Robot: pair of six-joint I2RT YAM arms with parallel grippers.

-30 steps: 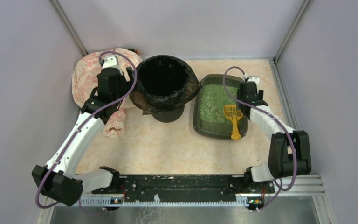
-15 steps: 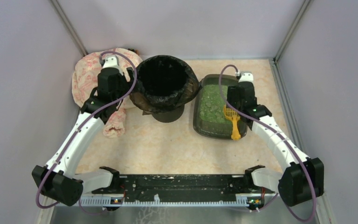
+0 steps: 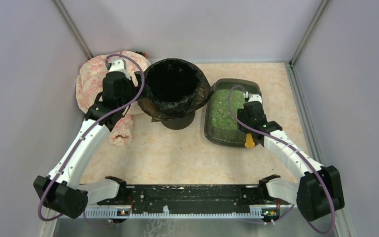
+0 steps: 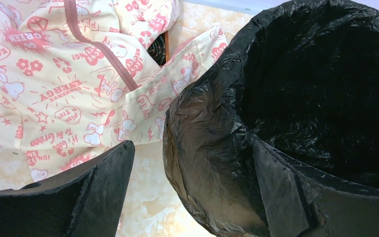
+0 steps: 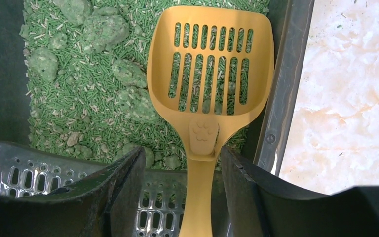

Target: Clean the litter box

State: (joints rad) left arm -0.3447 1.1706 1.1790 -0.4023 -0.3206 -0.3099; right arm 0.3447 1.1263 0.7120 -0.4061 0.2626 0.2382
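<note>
The litter box [image 3: 225, 140] is sitting just right of the bin [image 3: 154, 106]. The right gripper [image 5: 181, 152], fingers apart, is straddling the yellow scoop [image 5: 209, 74] on the box's side away from the bin. The left gripper [image 4: 191, 145] is gaping wide too, beside the bin's rim.

yellow scoop [image 5: 209, 74], green granules [image 5: 79, 98], dark grey litter box [image 3: 222, 138], black-bagged bin [image 3: 148, 87], pink-printed cream cloth [image 4: 54, 74].

The scoop's [image 5: 209, 64] handle sits between the right pincer's [image 5: 181, 154] spread fingers [image 5: 113, 197].
</note>
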